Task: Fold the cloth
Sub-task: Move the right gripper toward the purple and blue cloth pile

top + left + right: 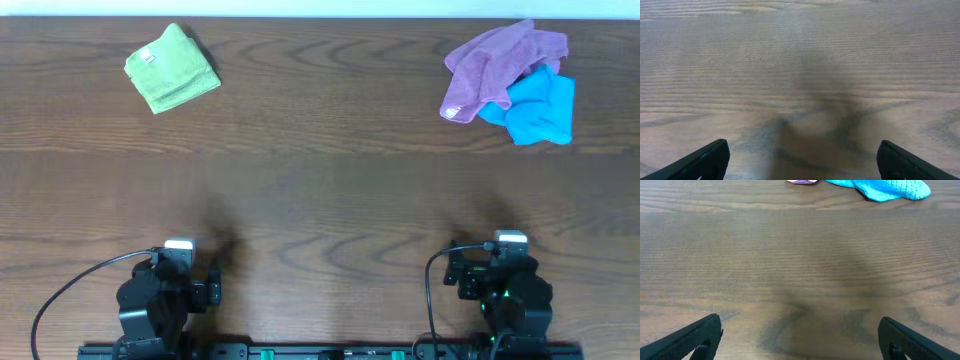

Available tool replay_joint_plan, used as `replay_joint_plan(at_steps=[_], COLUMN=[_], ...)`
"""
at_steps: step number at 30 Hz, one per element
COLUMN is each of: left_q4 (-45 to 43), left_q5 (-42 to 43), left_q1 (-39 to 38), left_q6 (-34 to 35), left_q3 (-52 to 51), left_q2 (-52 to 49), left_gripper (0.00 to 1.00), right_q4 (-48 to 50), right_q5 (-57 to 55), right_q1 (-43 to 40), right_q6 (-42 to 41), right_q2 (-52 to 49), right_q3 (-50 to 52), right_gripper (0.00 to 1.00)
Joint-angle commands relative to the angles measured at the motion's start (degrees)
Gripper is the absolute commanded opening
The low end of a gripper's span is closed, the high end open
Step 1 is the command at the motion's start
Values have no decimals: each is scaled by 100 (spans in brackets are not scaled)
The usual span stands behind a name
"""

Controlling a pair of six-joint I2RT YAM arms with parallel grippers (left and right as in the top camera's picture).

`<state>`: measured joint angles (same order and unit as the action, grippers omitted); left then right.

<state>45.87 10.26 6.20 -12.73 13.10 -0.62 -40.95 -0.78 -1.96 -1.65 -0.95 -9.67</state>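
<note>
You see the cloth [495, 62] lying crumpled at the far right of the bench [320, 190], touching the blue cloth [538, 108] and partly over it. Its small white tag [455, 112] has writing too small to read. The green cloth [172, 68] lies folded at far left. Your left pincer [802, 152] and right pincer [800, 327] are both wide open and hold nothing

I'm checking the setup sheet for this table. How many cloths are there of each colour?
Green cloth: 1
Blue cloth: 1
Purple cloth: 1 for certain; it lies in a bunched heap, and I cannot tell whether that heap holds a second.
Total: 3 at least
</note>
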Motion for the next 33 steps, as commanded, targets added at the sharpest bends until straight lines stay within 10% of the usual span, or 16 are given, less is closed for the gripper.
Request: replay_joint_plan(at_steps=[1,19,33], left_q4=[190,190,188], left_q5=[-79,-79,-79], left_q1=[-26,-26,-26], left_q6=[-101,-101,-98], left_q3=[-240,-240,-240], left_q2=[42,42,42], left_gripper=[95,95,95], right_q4=[-39,-31,-22], right_q5=[122,-118,-289], right_q1=[85,76,-404], right_q6=[109,55,-669], right_q2=[63,-162,-4063], right_q3=[57,-157,-3377], right_gripper=[99,99,99])
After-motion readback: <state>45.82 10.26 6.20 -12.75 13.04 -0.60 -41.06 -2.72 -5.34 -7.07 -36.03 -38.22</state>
